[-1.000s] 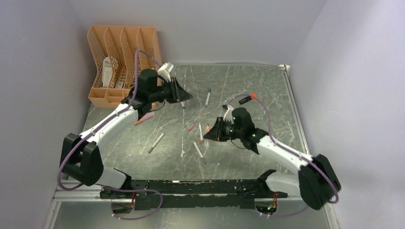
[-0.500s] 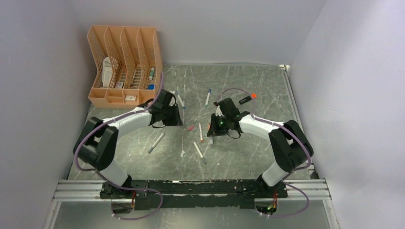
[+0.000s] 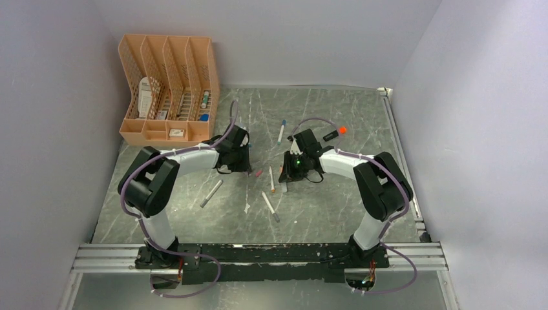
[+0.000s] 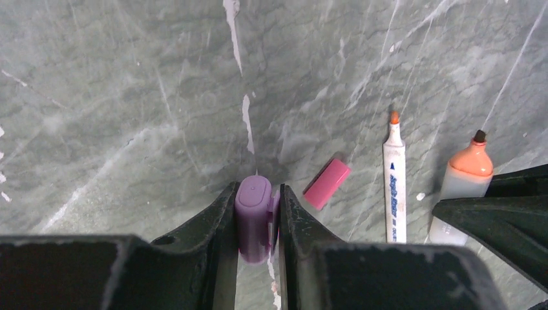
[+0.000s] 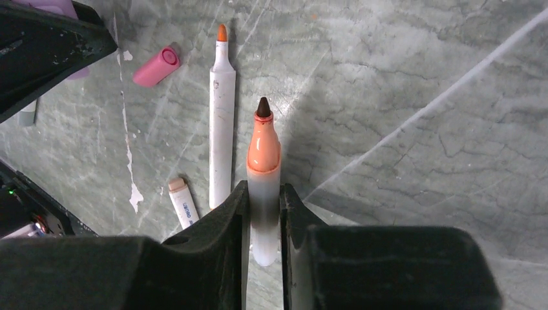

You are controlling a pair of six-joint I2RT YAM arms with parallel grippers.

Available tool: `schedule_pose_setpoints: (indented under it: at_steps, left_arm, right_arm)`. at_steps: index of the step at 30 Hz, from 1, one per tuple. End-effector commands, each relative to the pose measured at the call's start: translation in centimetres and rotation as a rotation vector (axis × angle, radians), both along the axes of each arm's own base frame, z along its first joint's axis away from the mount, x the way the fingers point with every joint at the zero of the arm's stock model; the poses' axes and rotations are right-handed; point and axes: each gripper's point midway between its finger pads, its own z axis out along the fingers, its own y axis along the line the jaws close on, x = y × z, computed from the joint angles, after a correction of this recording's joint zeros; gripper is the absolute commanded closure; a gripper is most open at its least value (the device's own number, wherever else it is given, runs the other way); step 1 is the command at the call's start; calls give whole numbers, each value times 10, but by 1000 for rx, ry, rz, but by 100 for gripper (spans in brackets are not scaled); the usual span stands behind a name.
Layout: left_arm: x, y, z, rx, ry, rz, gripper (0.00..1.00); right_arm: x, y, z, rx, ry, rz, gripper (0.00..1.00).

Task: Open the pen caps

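My left jaws pinch the purple cap (image 4: 253,206) down at the counter (image 4: 129,97), the pink cap (image 4: 326,183) lying just beside them. My right jaws clamp an uncapped pen (image 5: 263,158) (orange collar, dark tip) beside a white pen (image 5: 221,129).

A lab test cell: bare lilac walls (image 3: 310,39) enclose a scratched tabletop (image 3: 362,116) and aluminium mounting rail (image 3: 103,258).

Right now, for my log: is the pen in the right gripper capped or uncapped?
Uncapped: the pen shows a bare orange collar and dark tip beyond the right gripper; the left gripper holds a purple cap.
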Motion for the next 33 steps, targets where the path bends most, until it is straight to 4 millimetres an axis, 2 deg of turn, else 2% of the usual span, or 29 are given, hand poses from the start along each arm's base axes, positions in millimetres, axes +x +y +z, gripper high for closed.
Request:
schedule_pose_setpoints:
  at_steps: [1,3,6,11,14,16,17,21,23,26,27,28,33]
  left_arm:
    - [12,-6,-4,25,-29,15,79]
    - [13,-6,-5,28,-27,14,76]
    - [12,-8,-5,29,-19,9,70]
    - [9,-4,-1,39,-15,14,62]
    - [6,-2,4,40,-19,17,52]
    - [4,0,9,44,-21,22,39]
    - [3,2,12,46,-24,27,36]
    - [1,10,23,68,-41,44,34]
    - [0,13,33,71,-55,49,33]
    - [-2,17,53,62,-80,56,33]
    - [-4,18,60,56,-91,57,27]
    - [-6,19,68,46,-101,56,21]
    - [-18,29,103,28,-142,61,20]
  right_arm:
    - [12,-3,-6,-24,-28,13,83]
    - [13,-5,-8,-39,-27,16,77]
    - [11,-7,-7,-53,-26,22,64]
    - [10,-12,2,-74,-45,25,54]
    - [12,-19,17,-96,-80,9,51]
    - [13,-24,31,-108,-113,-9,48]
    - [13,-27,37,-113,-126,-16,47]
    - [9,-36,59,-156,-187,-29,47]
    - [2,-31,69,-170,-224,-3,47]
    - [-13,-12,81,-187,-289,61,49]
    - [-18,-6,81,-201,-302,78,50]
    - [-23,0,80,-213,-310,93,52]
    - [-38,28,62,-218,-304,158,60]
